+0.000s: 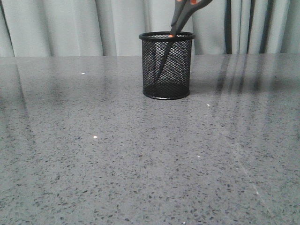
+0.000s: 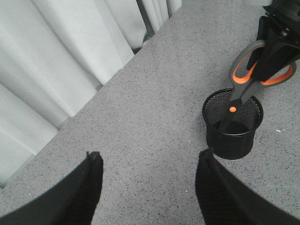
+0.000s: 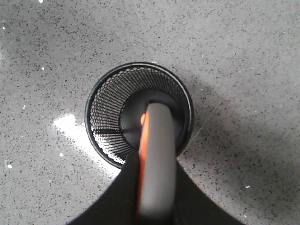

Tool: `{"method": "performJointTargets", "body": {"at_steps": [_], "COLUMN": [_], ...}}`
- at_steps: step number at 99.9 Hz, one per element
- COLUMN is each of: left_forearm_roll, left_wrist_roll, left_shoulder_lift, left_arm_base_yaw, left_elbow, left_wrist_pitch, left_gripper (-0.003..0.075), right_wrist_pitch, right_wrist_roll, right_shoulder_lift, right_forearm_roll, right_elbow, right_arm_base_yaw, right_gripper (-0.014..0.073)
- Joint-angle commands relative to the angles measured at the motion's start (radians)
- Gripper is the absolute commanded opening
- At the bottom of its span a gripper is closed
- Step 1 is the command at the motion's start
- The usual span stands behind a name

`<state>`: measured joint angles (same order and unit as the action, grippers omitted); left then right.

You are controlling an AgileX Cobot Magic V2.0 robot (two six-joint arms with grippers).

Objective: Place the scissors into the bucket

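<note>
Overhead, the front view cuts off the handle loops of the scissors [image 1: 180, 18], dark grey with orange inserts and slim dark blades, at the frame's top edge; neither arm shows there. The right gripper [image 2: 276, 51] appears in the left wrist view only as a dark mass clamped through and around the handle loops, its upper part cut by the frame corner. In the right wrist view its fingers merge into a black silhouette either side of one grey handle, so individual fingertips are hard to separate; it has hold of the scissors.

The small black wire-mesh cylindrical cup [image 1: 167, 65] with rolled rim and solid base band stands upright on the grey speckled stone tabletop [image 1: 93, 154], before pale grey curtains [image 1: 70, 26]. The blades are inside the cup, tilted, visible through the mesh in the front view and running down toward the base; whether the tip touches the floor I cannot tell. The orange pivot sits about level with the rim and the handles stand well above it. Nothing else is discernible in the cup.

The left gripper [image 2: 150, 161] hangs over bare tabletop, its two dark fingers [image 2: 84, 187] spread wide with nothing between them, near the cup but apart from it.
</note>
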<state>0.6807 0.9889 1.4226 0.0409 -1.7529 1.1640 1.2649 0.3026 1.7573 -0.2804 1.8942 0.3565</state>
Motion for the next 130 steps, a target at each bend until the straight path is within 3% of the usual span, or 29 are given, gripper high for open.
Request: {"method": "performJointTargets", "body": {"at_steps": [1, 19, 38, 60, 82, 130], "left_forearm_roll": [0.056, 0.056, 0.056, 0.056, 0.056, 0.053], "left_wrist_roll": [-0.010, -0.010, -0.010, -0.010, -0.010, -0.010], "left_shoulder_lift": [-0.035, -0.035, -0.035, -0.035, -0.035, -0.035], "left_arm_base_yaw": [-0.001, -0.001, -0.001, -0.001, -0.001, -0.001], "left_elbow": [-0.032, -0.032, -0.032, -0.032, -0.032, -0.032], "left_wrist_pitch": [-0.050, -0.050, -0.050, -0.050, -0.050, -0.050], "left_gripper": [0.0410, 0.0410, 0.0410, 0.0410, 0.0410, 0.0410], "right_wrist_pitch": [0.028, 0.028, 0.028, 0.028, 0.028, 0.026], "right_wrist_roll": [0.002, 0.002, 0.002, 0.002, 0.002, -0.033], "right_shoulder_lift": [-0.047, -0.047, -0.047, -0.047, -0.047, -0.133], "right_forearm_roll": [-0.008, -0.008, -0.008, -0.008, -0.008, 0.040], "right_elbow": [0.026, 0.026, 0.026, 0.026, 0.026, 0.177], "right_arm_base_yaw": [0.001, 0.001, 0.001, 0.001, 0.001, -0.023], "right_gripper": [-0.0043, -0.0032, 0.0079, 0.0090, 0.0241, 0.0237]}}
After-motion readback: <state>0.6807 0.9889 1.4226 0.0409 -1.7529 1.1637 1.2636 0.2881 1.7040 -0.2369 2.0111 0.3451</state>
